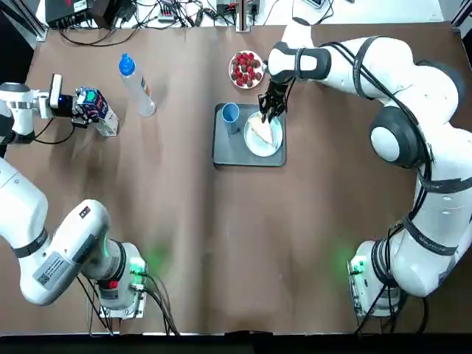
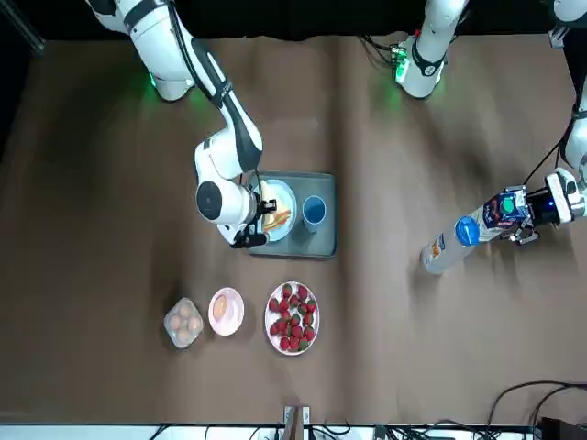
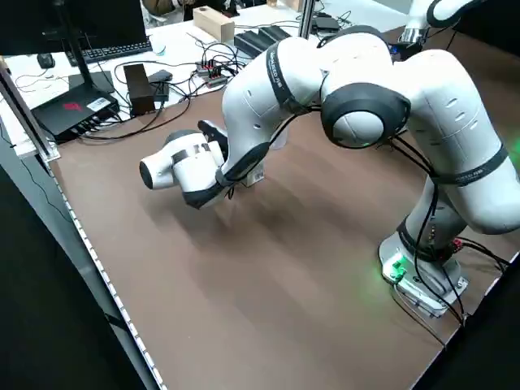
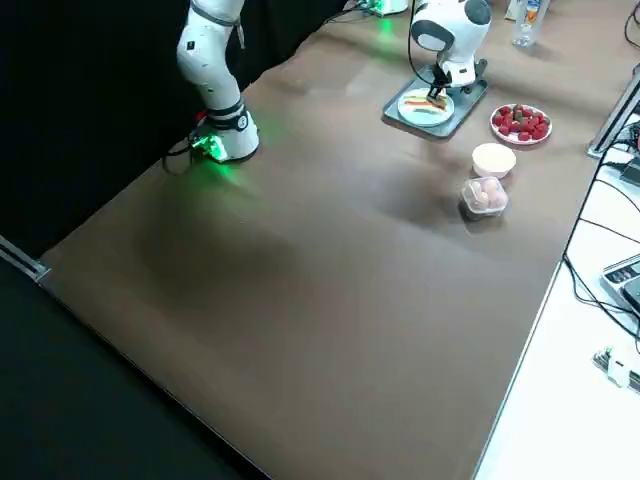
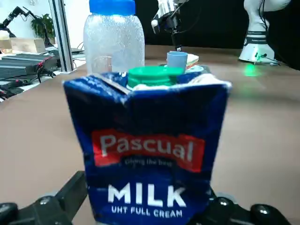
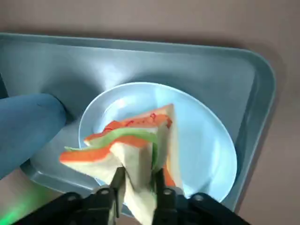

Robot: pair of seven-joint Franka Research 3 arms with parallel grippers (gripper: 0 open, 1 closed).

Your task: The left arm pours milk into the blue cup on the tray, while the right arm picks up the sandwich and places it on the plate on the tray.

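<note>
Pinching the sandwich (image 6: 133, 150) between its fingers, the right gripper (image 6: 140, 172) works low over the white plate (image 6: 201, 154) on the gray tray (image 6: 197, 61). The wedge of bread shows its cut side, with orange and green filling in bands. From overhead its long axis runs diagonally across the plate, from the far side near the cup toward the near side away from it; the sandwich appears to rest on the plate, though the gripper partly covers it.

The blue cup (image 1: 230, 117) stands upright on the same tray, just beside the plate on the robot's left. Well apart, on the robot's left side of the surface (image 1: 177, 221), the left gripper (image 5: 146, 187) is open around the milk carton (image 5: 150, 150), a finger at either side. Its long axis is upright and its green cap (image 5: 154, 76) points upward, with the printed front facing the wrist camera.

A clear bottle (image 1: 138, 87) with a blue lid stands near the carton, between it and the tray. Beyond the tray, on the side away from the robot, sits a bowl of strawberries (image 2: 292, 318). Beside it, toward the robot's right, are a small pale pink bowl (image 2: 226, 311) with something inside and, farther over, a clear box of eggs (image 2: 183, 323), both apart from the tray.
</note>
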